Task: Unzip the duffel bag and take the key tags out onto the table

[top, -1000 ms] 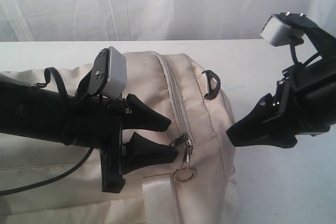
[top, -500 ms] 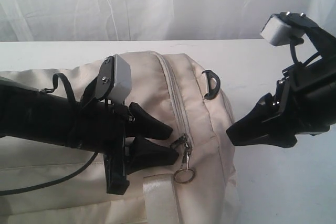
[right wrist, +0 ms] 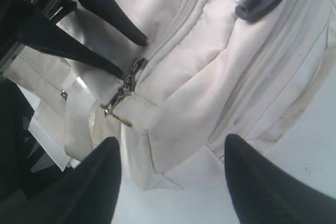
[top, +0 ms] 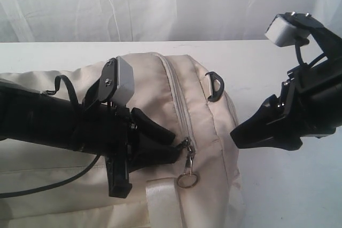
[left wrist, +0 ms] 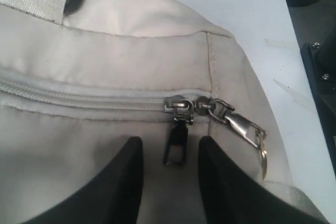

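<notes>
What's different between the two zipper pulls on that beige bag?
The dark pull is a plain flat tab; the silver pull carries a metal ring. The dark pull hangs between the fingers of the left gripper; the silver pull lies outside them. Both sit together at one end of the closed zipper.

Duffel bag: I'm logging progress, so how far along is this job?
Done: nothing; the zipper is closed. In hand: left fingers flank the zipper pull, not yet gripping; right fingers hover open beside the duffel bag. Left: unzipping, then moving the key tags, unseen, onto the table.
</notes>
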`<state>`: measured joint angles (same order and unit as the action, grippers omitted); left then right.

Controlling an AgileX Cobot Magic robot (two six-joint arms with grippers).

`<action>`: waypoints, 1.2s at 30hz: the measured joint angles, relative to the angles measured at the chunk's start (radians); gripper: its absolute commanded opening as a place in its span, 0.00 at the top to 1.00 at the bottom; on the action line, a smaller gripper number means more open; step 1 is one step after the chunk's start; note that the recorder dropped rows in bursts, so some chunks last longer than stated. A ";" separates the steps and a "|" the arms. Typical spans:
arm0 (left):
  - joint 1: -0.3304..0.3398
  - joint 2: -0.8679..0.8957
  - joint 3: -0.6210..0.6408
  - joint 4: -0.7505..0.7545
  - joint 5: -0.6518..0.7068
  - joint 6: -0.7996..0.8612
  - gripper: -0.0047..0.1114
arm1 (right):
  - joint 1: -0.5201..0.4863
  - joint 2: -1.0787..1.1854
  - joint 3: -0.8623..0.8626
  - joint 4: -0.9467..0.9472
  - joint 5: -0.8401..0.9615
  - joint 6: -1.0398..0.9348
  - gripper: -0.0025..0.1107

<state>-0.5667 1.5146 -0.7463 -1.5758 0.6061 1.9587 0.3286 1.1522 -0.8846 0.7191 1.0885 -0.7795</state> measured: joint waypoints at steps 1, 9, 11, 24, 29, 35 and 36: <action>0.000 0.000 0.000 0.002 0.002 0.000 0.61 | 0.000 0.000 0.000 0.000 0.000 0.000 0.50; 0.000 0.000 0.000 0.004 0.014 0.000 0.54 | 0.000 0.000 0.000 0.000 0.000 0.000 0.50; 0.000 0.000 0.000 0.006 0.017 0.000 0.54 | 0.000 0.000 0.000 0.000 0.000 0.000 0.50; -0.096 0.039 -0.006 -0.012 -0.152 0.000 0.54 | 0.000 0.000 0.000 0.000 0.000 0.000 0.50; -0.098 0.039 -0.006 -0.026 -0.165 0.000 0.68 | 0.000 0.000 0.000 0.000 0.002 0.000 0.50; -0.098 0.039 -0.006 -0.032 -0.176 0.000 0.90 | 0.000 0.000 0.000 0.000 0.002 0.000 0.50; -0.098 0.039 -0.006 -0.032 -0.178 0.000 0.93 | 0.000 0.000 0.000 0.000 0.002 0.000 0.50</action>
<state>-0.6643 1.5532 -0.7527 -1.6081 0.4285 1.9587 0.3286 1.1522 -0.8846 0.7187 1.0904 -0.7795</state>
